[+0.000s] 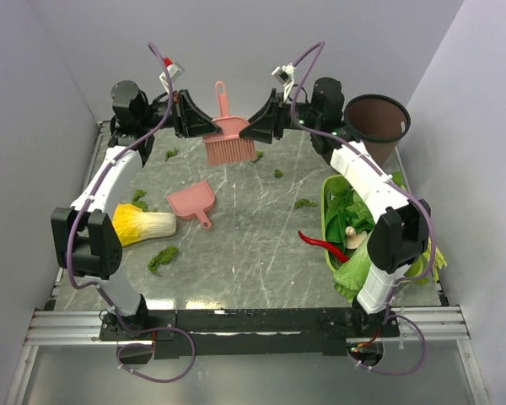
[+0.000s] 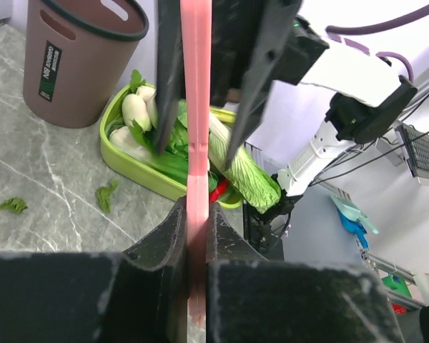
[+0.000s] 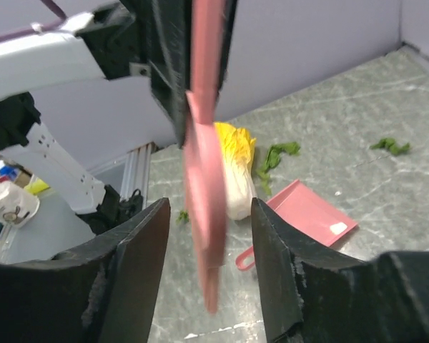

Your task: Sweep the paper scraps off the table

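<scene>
A pink brush [image 1: 223,135] hangs upright above the far middle of the table [image 1: 253,253]. My left gripper [image 1: 204,126] is shut on it; its jaws clamp the pink blade [image 2: 196,107]. My right gripper [image 1: 251,131] is open, its jaws on either side of the brush [image 3: 204,179] without touching it. Dark-green paper scraps lie scattered: far left [image 1: 170,153], centre [image 1: 278,173], right of centre [image 1: 304,203], near left [image 1: 163,257]. Some also show in the left wrist view [image 2: 106,194] and the right wrist view [image 3: 390,145].
A pink dustpan [image 1: 194,202] lies left of centre beside a yellow-white cabbage [image 1: 143,224]. A green basket [image 1: 325,207] of leafy vegetables and a red chili [image 1: 320,243] sit at the right. A brown bin [image 1: 377,118] stands at the far right.
</scene>
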You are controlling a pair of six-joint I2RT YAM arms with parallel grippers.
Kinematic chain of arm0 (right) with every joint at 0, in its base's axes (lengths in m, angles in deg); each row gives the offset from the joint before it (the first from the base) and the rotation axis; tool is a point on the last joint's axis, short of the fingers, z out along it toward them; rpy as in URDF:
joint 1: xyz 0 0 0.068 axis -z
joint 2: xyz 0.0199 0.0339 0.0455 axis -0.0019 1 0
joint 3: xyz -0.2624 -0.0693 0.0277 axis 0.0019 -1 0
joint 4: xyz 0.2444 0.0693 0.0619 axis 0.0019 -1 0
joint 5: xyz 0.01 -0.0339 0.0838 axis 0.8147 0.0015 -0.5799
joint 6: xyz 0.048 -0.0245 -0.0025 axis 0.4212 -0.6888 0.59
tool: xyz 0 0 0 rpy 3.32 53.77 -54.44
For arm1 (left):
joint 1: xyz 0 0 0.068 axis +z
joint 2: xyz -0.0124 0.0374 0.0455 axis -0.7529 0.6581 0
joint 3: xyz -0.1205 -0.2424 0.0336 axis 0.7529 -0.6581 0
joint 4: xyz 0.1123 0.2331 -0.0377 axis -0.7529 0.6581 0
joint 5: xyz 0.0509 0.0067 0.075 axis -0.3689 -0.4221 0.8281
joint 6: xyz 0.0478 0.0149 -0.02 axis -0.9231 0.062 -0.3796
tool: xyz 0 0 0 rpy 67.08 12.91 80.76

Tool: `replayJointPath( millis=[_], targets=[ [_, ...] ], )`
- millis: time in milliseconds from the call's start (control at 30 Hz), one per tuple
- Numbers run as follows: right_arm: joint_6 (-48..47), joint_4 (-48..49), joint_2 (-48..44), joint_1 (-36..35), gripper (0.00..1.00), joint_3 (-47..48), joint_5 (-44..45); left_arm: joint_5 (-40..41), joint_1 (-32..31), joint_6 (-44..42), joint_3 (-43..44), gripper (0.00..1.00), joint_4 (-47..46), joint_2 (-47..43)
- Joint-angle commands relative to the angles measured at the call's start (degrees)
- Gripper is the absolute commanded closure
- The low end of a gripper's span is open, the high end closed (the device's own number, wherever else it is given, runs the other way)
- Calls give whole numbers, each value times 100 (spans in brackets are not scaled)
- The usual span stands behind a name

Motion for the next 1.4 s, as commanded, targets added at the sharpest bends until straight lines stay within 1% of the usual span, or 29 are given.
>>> replayJointPath(
  millis=[0,67,100,133,167,200,233,267,300,333,367,400,433,467,500,567,600,667,700,767,800,867,900,933,1000,1067,1233,1300,1367],
  targets=[
    [-200,31,164,-63,54,56,-199,-172,-27,166,153,99,-409,-97],
    [-209,58,225,-63,65,100,-261,-154,-27,149,101,99,-400,-106],
    [-244,49,243,-63,81,153,-287,-145,-27,140,83,99,-383,-106],
    [-296,-81,261,-63,90,179,-279,-128,-27,53,74,94,-235,-97],
    [-488,-178,252,-54,98,197,-244,-93,-27,-52,109,81,-42,-79],
    [-629,-301,243,-45,100,215,-217,-6,-18,-297,196,62,308,-45],
    [-857,-485,217,-19,100,258,-217,39,34,-1065,502,44,1399,-27],
    [-1747,-1331,173,-19,100,328,-174,65,60,-1508,670,38,1845,-9],
    [-2208,-1740,129,-19,100,477,-121,153,96,-2000,1063,33,2459,0],
    [-2770,-2083,25,-28,100,513,45,301,148,-3214,1302,27,3718,8],
    [-3602,-2791,-11,-28,100,549,151,460,149,-3914,1566,25,4470,26],
    [-3984,-3077,-55,-28,100,610,265,626,149,-4591,2082,23,5113,70],
    [-4371,-3428,-99,-28,100,637,397,959,131,-5972,2313,20,5659,96],
    [-5097,-3710,-204,-63,100,663,642,1075,131,-6534,2542,19,6691,140],
    [-5418,-4156,-257,-98,100,672,836,1189,131,-7488,2979,19,7128,227],
    [-6015,-4301,-450,-159,100,515,1292,1497,87,-8337,3351,18,8338,333],
    [-6140,-4388,-512,-168,100,470,1373,1629,52,-9090,3614,18,8736,403],
    [-6508,-4555,-548,-186,100,487,1557,2120,-158,-9858,3721,18,9318,439],
    [-6606,-4626,-548,-247,100,505,1602,2314,-263,-10523,3643,19,9782,404],
    [-6922,-4828,-530,-300,100,610,1681,2796,-580,-11081,3389,21,10032,204],
    [-7037,-4881,-522,-396,100,645,1786,2930,-677,-11362,2970,22,9937,98],
    [-7431,-5100,-504,-511,100,742,1900,3158,-888,-11453,2476,24,9595,-157],
    [-7547,-5153,-504,-624,100,742,2049,3212,-932,-11427,2012,24,9384,-411],
    [-7652,-5206,-513,-678,100,734,2120,3238,-1011,-11383,1808,24,8938,-526],
    [-7846,-5242,-539,-766,100,663,2200,3274,-1055,-11173,1456,25,8601,-764],
    [-7873,-5242,-565,-845,100,584,2244,3195,-1073,-11093,1419,26,8477,-800],
    [-7812,-5163,-548,-880,100,558,2235,2799,-1073,-10768,1717,33,8696,-642],
    [-7820,-5171,-522,-872,100,549,2209,2738,-1073,-10366,1596,37,8364,-755],
    [-7820,-5171,-495,-863,100,549,2095,2694,-1073,-10337,1368,41,8161,-905]
  ],
)
